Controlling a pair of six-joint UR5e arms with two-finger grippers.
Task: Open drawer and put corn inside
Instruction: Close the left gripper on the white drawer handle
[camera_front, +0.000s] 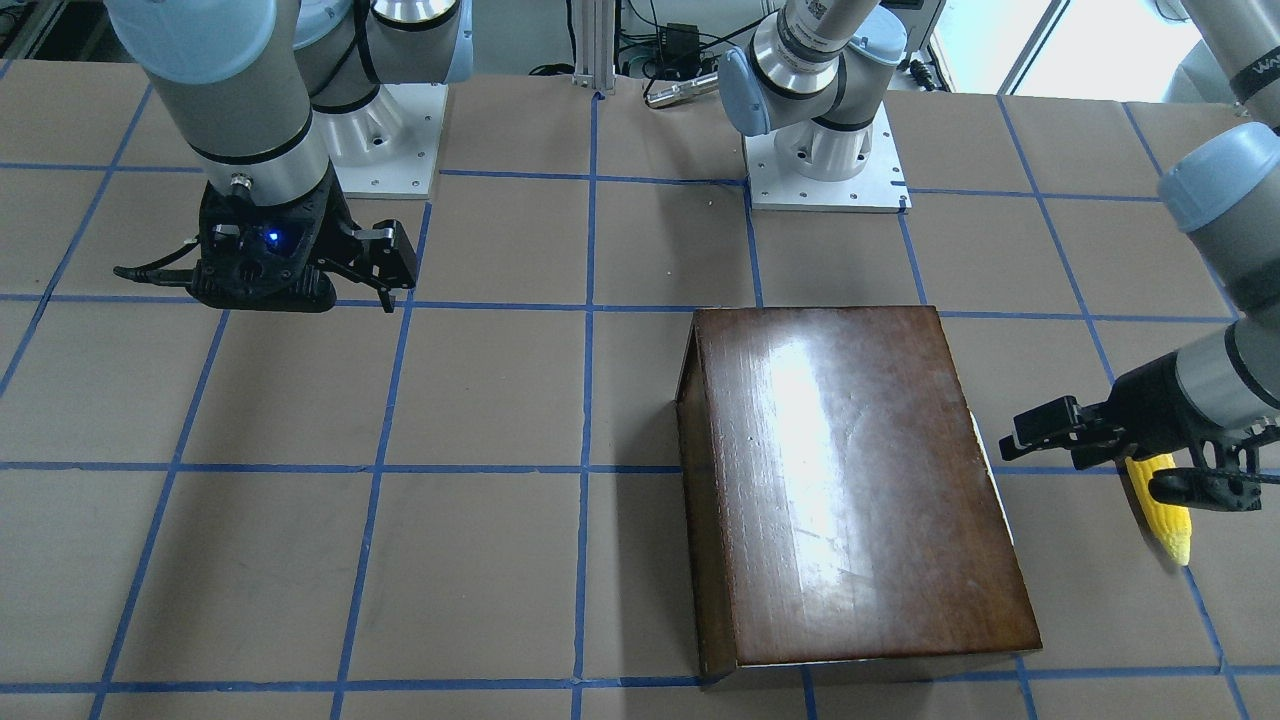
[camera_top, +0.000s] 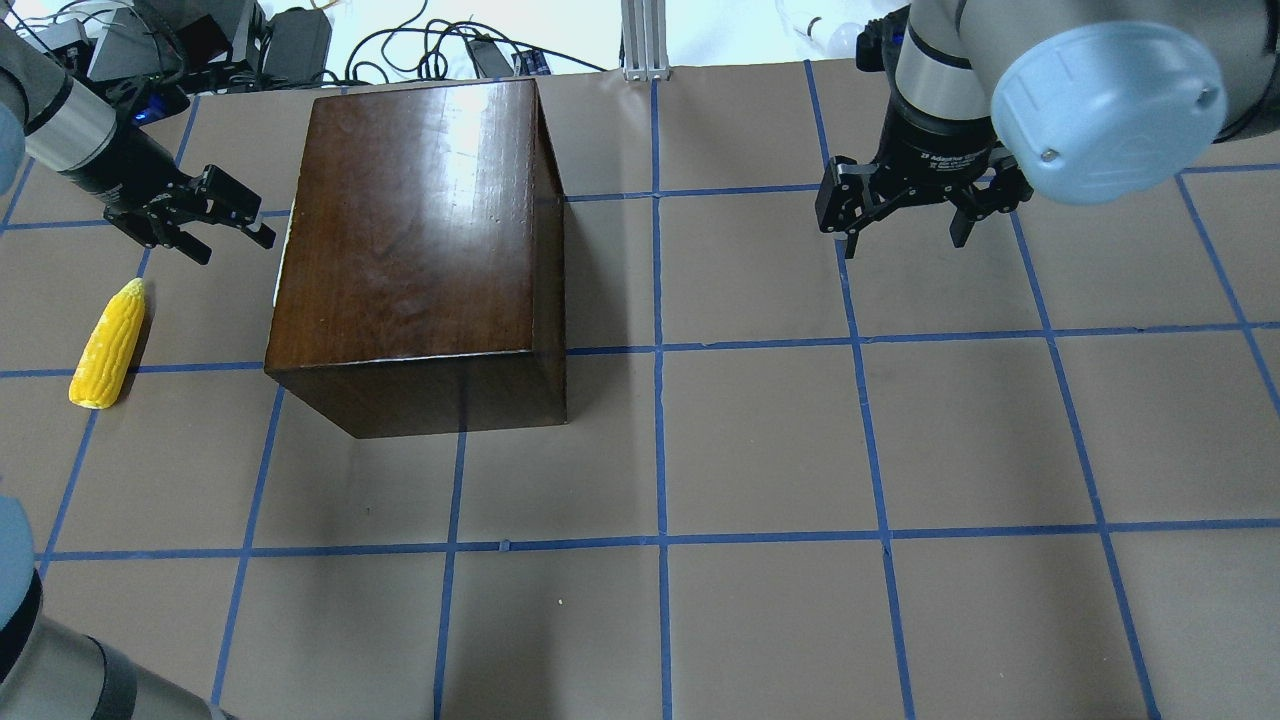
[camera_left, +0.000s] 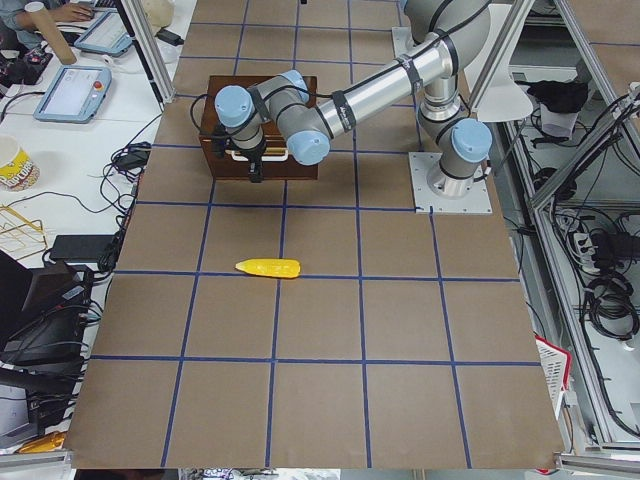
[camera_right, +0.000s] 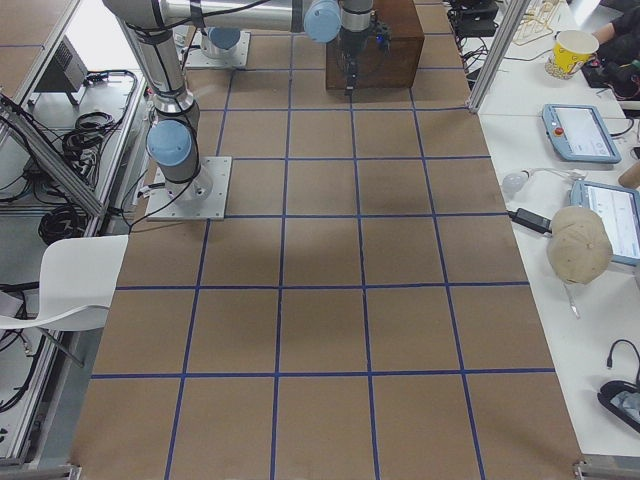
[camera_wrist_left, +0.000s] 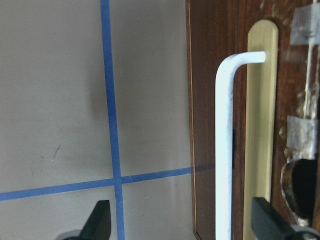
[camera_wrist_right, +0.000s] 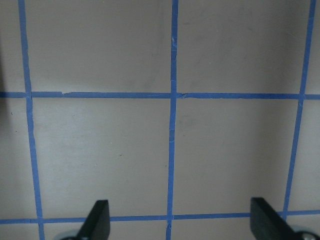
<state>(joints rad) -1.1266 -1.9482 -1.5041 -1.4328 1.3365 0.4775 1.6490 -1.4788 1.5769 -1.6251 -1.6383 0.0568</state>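
Overhead: my left gripper (camera_top: 237, 248) reaches tilted beside the glossy brown box (camera_top: 410, 220), jaws wide and empty. The ribbed yellow corn (camera_top: 108, 345) lies on the table nearby. My right gripper (camera_top: 905, 243) points down, spread, empty.

Left wrist: the shut drawer (camera_wrist_left: 292, 80) shows a scuffed front, its white bent handle (camera_wrist_left: 223, 150) between my fingertips.

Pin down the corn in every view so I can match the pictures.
Exterior front-facing: corn at the right edge, right of the box.
Overhead exterior: near the left edge, left of the box.
Exterior left: mid-table, nearer the camera than the box.
Exterior right: not visible.
Left wrist-mounted: not in it.
Right wrist-mounted: not in it.
Shared landmark: the dark wooden box.
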